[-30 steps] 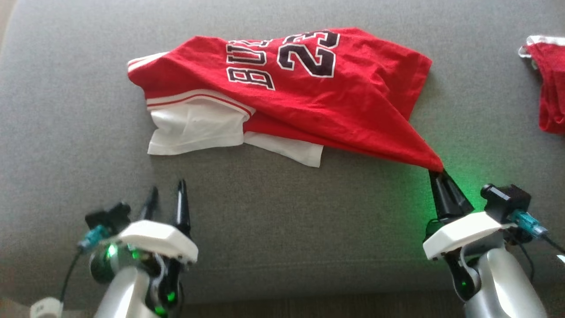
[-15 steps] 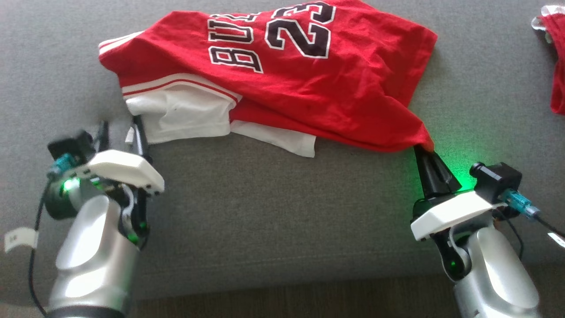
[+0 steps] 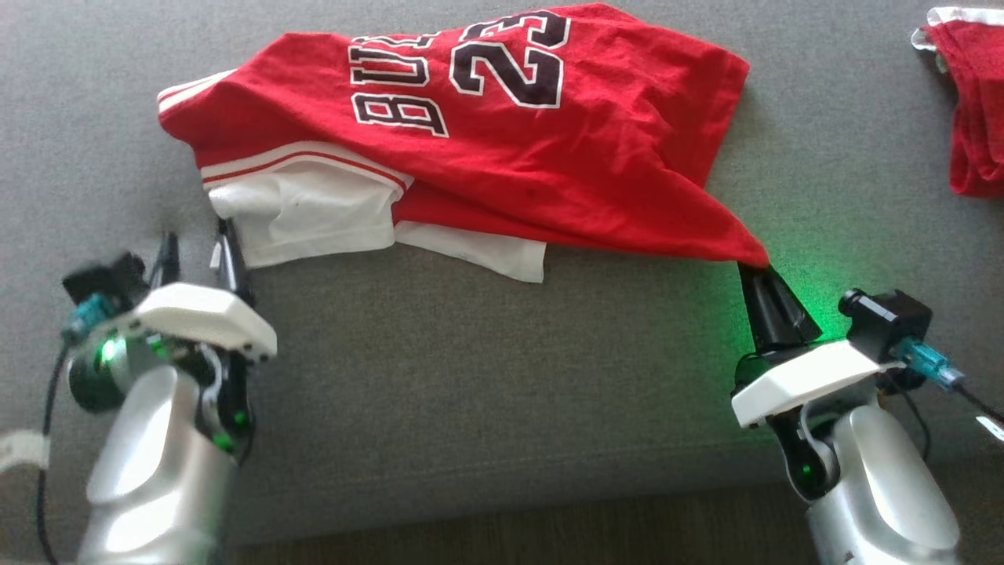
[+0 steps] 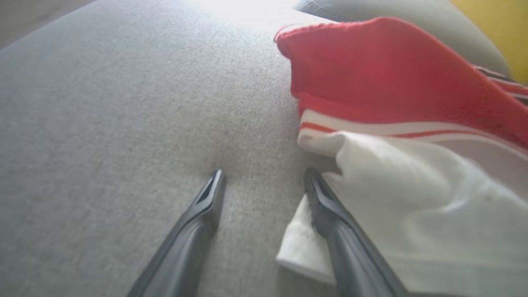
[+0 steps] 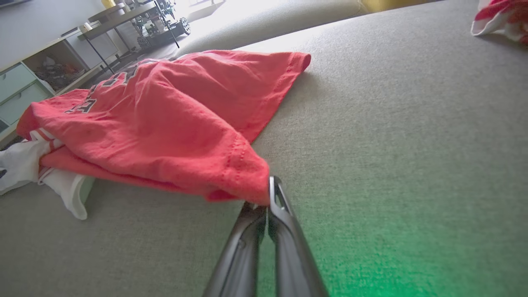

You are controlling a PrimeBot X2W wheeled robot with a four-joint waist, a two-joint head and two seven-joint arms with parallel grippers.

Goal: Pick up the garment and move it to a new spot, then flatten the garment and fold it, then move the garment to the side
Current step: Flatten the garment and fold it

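**Item 1: garment**. Red jersey with black-and-white lettering and the number 23. A white sleeve part shows below its near-left edge. It lies rumpled on the grey cushion, toward the far middle, with the near-right corner drawn out to a point.

**Item 2: right pincer**. Fingers are closed together and clamp the drawn-out red corner. The cloth runs taut from that corner back to the body of the jersey. A green glow falls on the cushion beside it.

**Item 3: left pincer**. Fingers are spread and hold nothing. In the left wrist view one finger lies at the edge of the white hem, and the other is over bare cushion. Whether the first finger presses the cloth cannot be told.

**Item 4: second red cloth**. It sits at the far right, well apart from the jersey, and plays no part here.

**Step in hand (judged):** flattening. One corner is secured and the opposite near corner has not yet been taken.

**Next move (judged):**
- The left pincer needs to shift sideways so the white hem sits between its fingers.
- It should go low to the cushion and close.
- Both arms should then draw apart to spread the jersey.
- Care is needed that the red layer above comes along, not the white part alone.
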